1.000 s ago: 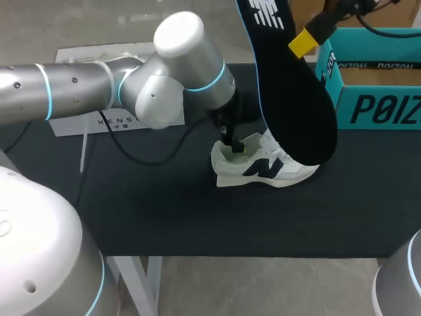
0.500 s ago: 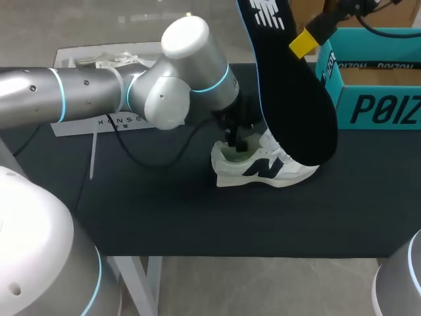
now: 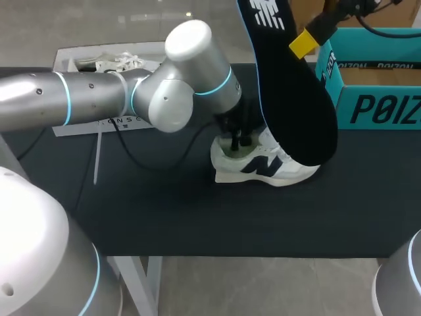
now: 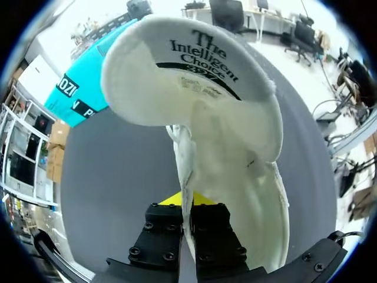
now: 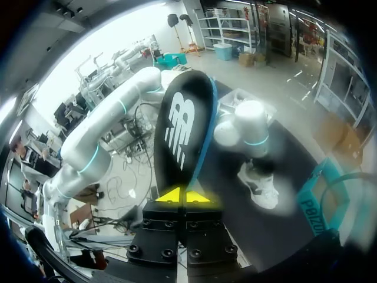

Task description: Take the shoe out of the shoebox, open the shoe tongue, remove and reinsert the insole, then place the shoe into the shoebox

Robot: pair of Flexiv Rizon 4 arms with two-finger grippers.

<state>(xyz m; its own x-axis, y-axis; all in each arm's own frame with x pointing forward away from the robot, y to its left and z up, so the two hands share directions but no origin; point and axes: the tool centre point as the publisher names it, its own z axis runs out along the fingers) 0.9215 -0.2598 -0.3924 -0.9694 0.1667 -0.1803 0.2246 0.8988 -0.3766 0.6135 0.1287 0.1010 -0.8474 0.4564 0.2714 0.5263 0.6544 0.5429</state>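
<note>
Plainly the shoe [image 3: 276, 168] is the light, soft part of this job. It lies on its sole on the bench [image 3: 197, 217], toe toward the teal shoebox [image 3: 378, 108] but well outside it. Its padded upper looks as if it would fold under any pinch, and only the sole seems stiff. The left jaws are closed on a thin wall of the upper at the far side of the opening. In the left wrist view that white fabric runs straight up between them, and the tongue [image 4: 188, 65] curls over ahead. I judge this a fair hold for steadying the shoe, though it could drag the shoe across the bench.

The insole [image 3: 296, 105] hangs above the shoe, long, black and flat, its lower end covering the toe from the head camera. It seems springy and nearly weightless, so it would bend if pushed from the top. The right jaws grip it by the edge near its middle. To feed it back in, a hold nearer the upper end would probably steer it better.

Against a second ago, the left arm [image 3: 177, 92] has swung further over toward the shoe. The heel end of the shoe has shifted slightly with it. The insole and the right arm [image 3: 329, 20] look unchanged.
</note>
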